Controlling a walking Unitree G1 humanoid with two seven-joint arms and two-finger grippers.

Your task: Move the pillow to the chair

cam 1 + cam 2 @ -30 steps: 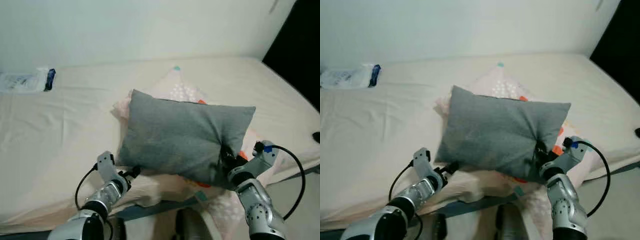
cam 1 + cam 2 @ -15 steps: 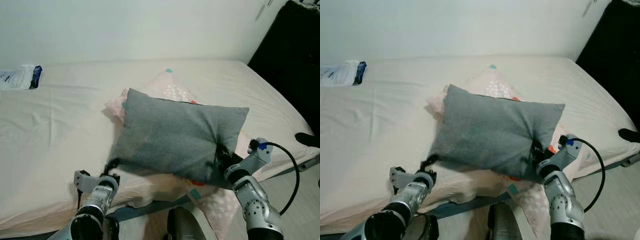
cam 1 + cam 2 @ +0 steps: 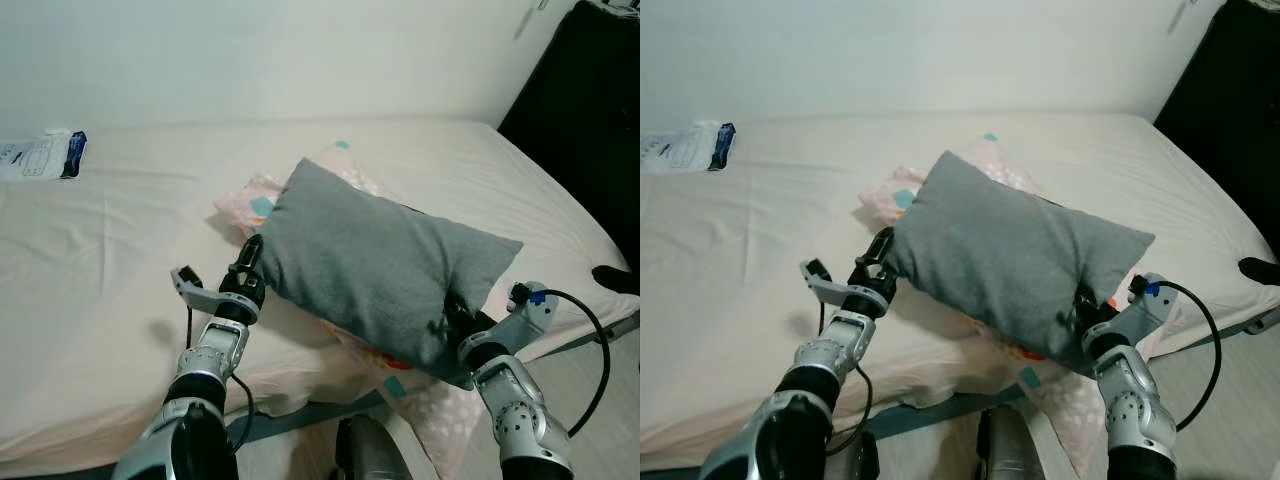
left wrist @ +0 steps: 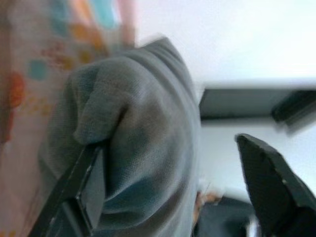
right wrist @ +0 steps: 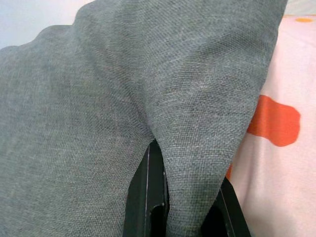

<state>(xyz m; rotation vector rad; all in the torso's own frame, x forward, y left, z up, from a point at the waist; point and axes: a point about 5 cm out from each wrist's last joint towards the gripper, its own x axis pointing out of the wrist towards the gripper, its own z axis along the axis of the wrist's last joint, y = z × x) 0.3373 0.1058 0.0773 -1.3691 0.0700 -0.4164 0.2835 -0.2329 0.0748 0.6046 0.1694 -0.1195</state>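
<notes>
So progress-wise this is barely the pickup stage. The grey pillow (image 3: 385,265) sits tilted on top of a pink patterned pillow (image 3: 345,175) near the front edge of the bed (image 3: 120,250), one end raised off it. The right claw (image 3: 452,325) is pinched shut on the pillow's lower corner; the right wrist view has fabric bunched between the black fingers (image 5: 148,197). The left claw (image 3: 250,262) is at the opposite corner with its fingers spread around the cloth: one finger (image 4: 74,182) is pressed into the fabric, the other stands well clear, so I'd call that not clamped yet. No chair anywhere I can spot, so the whole carry and the drop-off are still to do. A white packet (image 3: 40,157) lies at the far side of the bed, not involved.
</notes>
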